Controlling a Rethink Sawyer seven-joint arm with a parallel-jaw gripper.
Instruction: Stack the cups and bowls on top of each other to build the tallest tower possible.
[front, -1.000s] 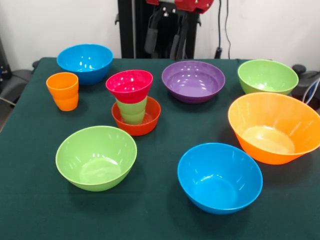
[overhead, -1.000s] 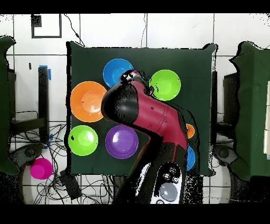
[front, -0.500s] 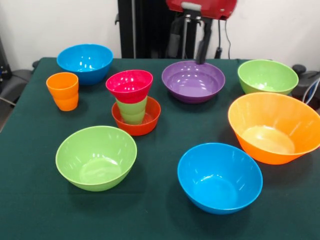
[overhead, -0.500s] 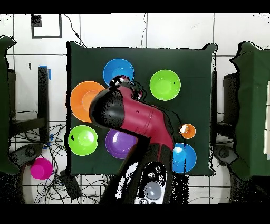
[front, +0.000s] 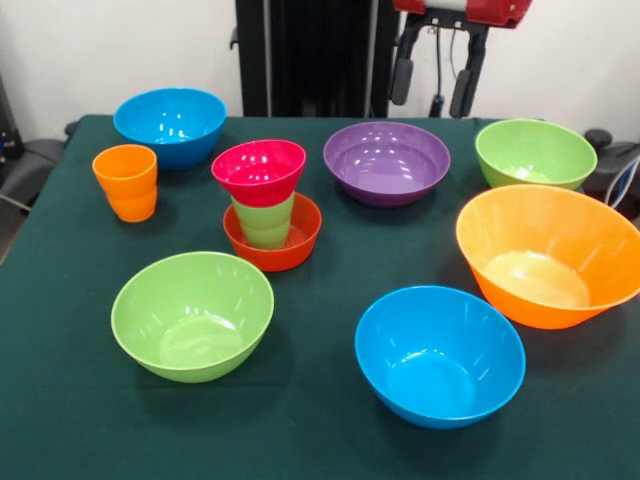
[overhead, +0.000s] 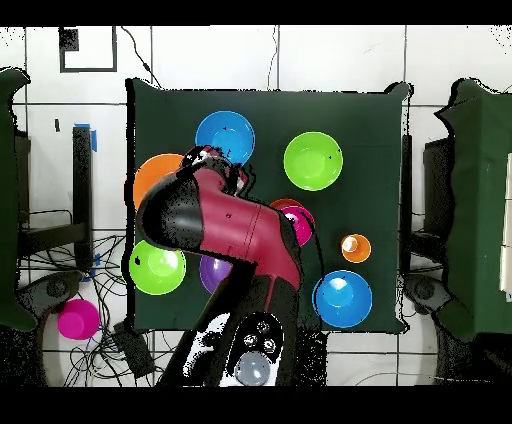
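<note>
The gripper (front: 437, 82) hangs high above the front half of the table (front: 310, 440) with its two black fingers (front: 402, 80) spread apart and nothing between them. It sits above the cloth near the back rim of the front blue bowl, clear of it.

Taking the purple bowl as the landmark: the tower (front: 266, 205) stands just beside it, toward the orange cup (front: 127, 181). It has three pieces so far, a small red-orange bowl (front: 290, 250) at the bottom, a light green cup (front: 264, 224) standing in it, and a pink bowl (front: 259, 170) resting on the cup's rim. It looks upright.

Farther out on that same side, past the tower, are the orange cup and behind it a blue bowl (front: 170, 124). On the other side of the purple bowl lies the far lime green bowl, and in front of that the very large orange bowl (front: 546, 252). Toward the front edge, well away from the purple bowl, sit a second blue bowl (front: 438, 354) and a second lime green bowl (front: 192, 314).

By my reading the job is only begun: three pieces stacked, seven loose on the cloth, none touching another.
</note>
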